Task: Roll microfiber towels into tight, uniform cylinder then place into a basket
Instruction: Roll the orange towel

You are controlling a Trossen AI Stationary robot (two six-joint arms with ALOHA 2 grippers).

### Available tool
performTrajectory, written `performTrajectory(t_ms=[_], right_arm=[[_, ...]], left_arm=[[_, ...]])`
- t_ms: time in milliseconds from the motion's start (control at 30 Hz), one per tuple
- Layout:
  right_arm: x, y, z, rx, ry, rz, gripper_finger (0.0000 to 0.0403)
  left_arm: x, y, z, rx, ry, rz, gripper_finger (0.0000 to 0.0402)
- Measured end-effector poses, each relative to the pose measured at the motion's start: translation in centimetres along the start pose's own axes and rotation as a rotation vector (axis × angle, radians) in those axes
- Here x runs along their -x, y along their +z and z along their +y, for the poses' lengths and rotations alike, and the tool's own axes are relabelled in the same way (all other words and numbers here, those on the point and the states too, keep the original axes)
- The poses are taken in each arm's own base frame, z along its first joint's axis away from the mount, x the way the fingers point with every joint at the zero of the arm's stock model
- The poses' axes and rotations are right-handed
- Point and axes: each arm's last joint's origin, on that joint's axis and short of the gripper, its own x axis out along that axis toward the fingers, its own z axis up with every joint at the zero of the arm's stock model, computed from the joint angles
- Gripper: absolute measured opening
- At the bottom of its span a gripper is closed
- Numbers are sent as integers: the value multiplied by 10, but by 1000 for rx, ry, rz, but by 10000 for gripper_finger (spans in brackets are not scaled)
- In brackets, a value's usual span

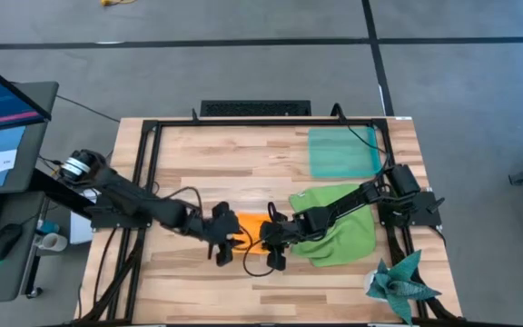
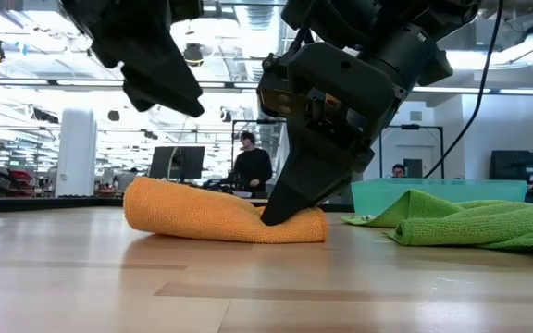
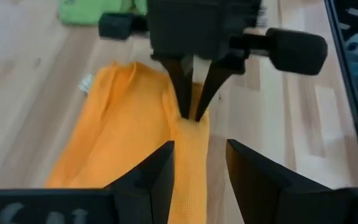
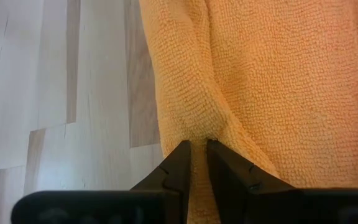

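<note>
On the pale wooden counter (image 1: 243,154), a crumpled lime-green microfiber towel (image 1: 339,232) lies at four o'clock, a translucent teal plastic basket (image 1: 341,152) at two. Near centre, the bunched orange microfiber towel (image 1: 251,224) is pinched at one end by the right claw (image 1: 273,243); the left claw (image 1: 225,243) hovers open at the other.

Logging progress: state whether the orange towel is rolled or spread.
Partly bunched, not rolled: orange towel lies in a loose lump, right gripper pinching a fold.
</note>
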Motion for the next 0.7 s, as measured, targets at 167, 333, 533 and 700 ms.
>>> performTrajectory(t_ms=[167, 333, 533, 700], right_arm=[[0, 0, -1, 0, 1, 0, 82], [0, 0, -1, 0, 1, 0, 82], [0, 0, -1, 0, 1, 0, 82], [0, 0, -1, 14, 0, 1, 82]], left_arm=[[-18, -20, -21, -47, 24, -11, 135], [-39, -37, -27, -74, 73, 10, 135], [-58, -45, -20, -63, 69, 65, 135], [-62, -47, -19, -61, 66, 82, 135]])
